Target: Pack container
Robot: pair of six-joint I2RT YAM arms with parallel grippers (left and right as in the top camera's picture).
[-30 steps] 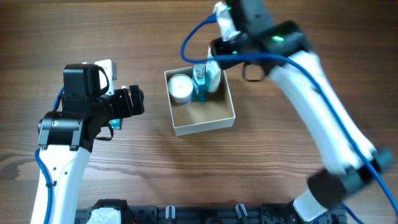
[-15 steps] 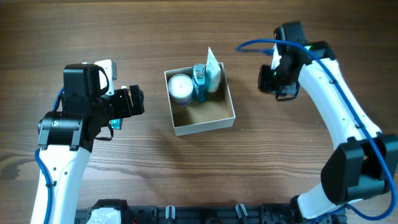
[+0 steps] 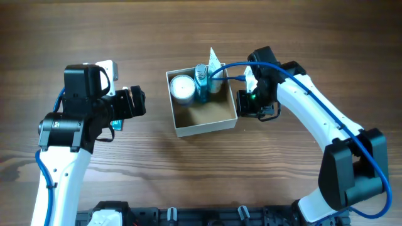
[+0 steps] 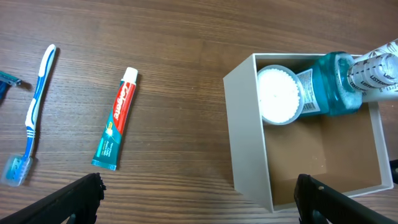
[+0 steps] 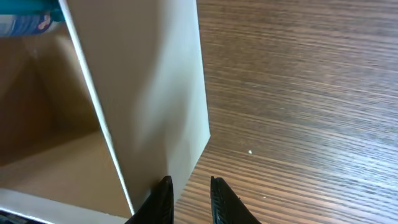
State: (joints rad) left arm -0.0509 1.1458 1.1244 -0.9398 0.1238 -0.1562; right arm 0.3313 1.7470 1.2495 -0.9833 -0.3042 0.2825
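The container [image 3: 205, 128] is a square white box with a brown inside, at the table's middle. It holds a round white jar [image 3: 183, 88], a blue mouthwash bottle [image 3: 201, 83] and a white tube [image 3: 215, 68] along its far side. My right gripper [image 3: 244, 107] is low beside the box's right wall [image 5: 168, 81]. Its fingers [image 5: 189, 190] are almost together with nothing between them. My left gripper [image 4: 199, 202] is wide open and empty, left of the box [image 4: 245, 137].
A toothpaste tube [image 4: 116, 127] and a blue and white toothbrush [image 4: 34, 112] lie on the wood left of the box, under my left arm. A teal tip [image 3: 118, 124] shows in the overhead view.
My right arm left the tube standing in the box, swung out to the right, then came back down beside the box's right wall. My left arm has not moved.
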